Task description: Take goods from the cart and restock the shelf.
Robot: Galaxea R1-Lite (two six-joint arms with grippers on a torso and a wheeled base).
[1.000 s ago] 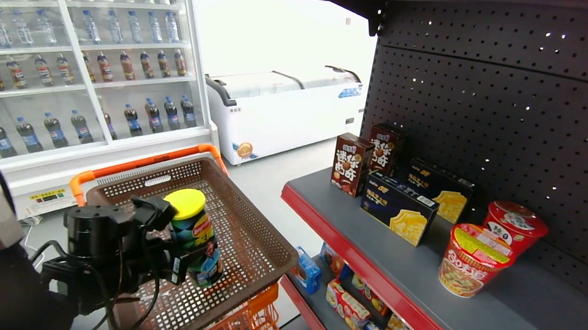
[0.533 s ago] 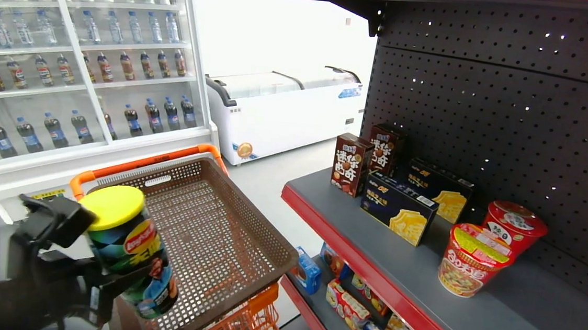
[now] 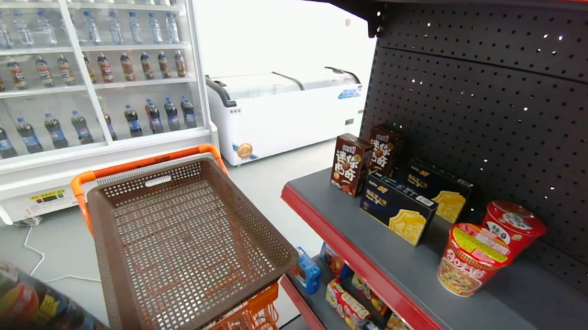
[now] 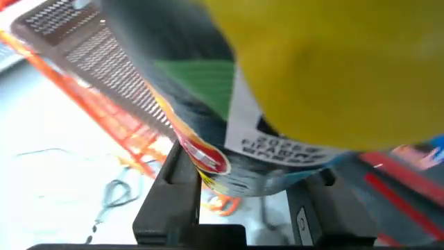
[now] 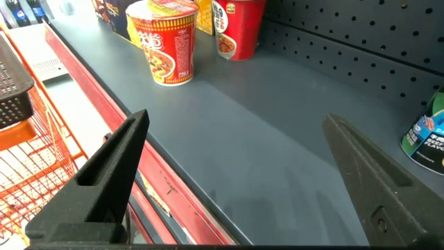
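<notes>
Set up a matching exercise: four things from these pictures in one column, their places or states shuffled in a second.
1. chip can
2. brown basket
3. front noodle cup
4. right gripper

A. open, over the grey shelf
B. standing upright on the grey shelf
C. clamped in the left gripper
D. on top of the orange cart

Pairs: 1-C, 2-D, 3-B, 4-A.

Grey shelf (image 3: pixel 523 319) with snack boxes (image 3: pixel 399 209) and noodle cups (image 3: pixel 473 260)
</notes>
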